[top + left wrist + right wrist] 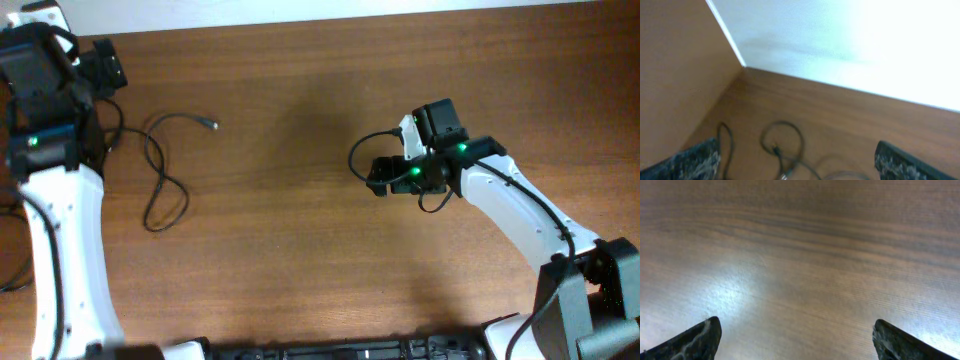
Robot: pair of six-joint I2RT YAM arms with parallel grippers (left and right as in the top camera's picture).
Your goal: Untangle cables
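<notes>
- One wooden table (300, 280), brown and grained, fills most of the overhead view. The right wrist camera sees nothing but its bare wood.
- One pale wall (840, 35) runs along the table's far edge, seen from the left wrist.
- Two white arms at work. The left arm (65, 240) rises along the left edge of the table. The right arm (510, 205) reaches in from the lower right corner toward the middle.
- Two grippers, one per arm.
- The left gripper (797, 167) sits up in the far left corner, jaws spread wide and gripping nothing. Its two dark fingers (695, 160) show only at the bottom corners of its own camera.
- The right gripper (795, 342) hovers over bare wood right of centre, well apart from the cord. It too is spread wide and empty, one finger in each bottom corner of its view.
- Now the cable (158, 168). I can follow one thin black cord lying loose on the left part of the table, just beside the left arm and touched by neither gripper. It arcs over at the top, then winds down into a closed loop at its near end.
- Whether a second cord is mixed in, I cannot tell. The left wrist view is blurred, showing one round loop and a separate strand lying below that gripper.
- One small plug (213, 125) is countable, at the cord's free end, pointing toward the table's middle.
- Four green lights glow: three on the right arm, one on the left.
</notes>
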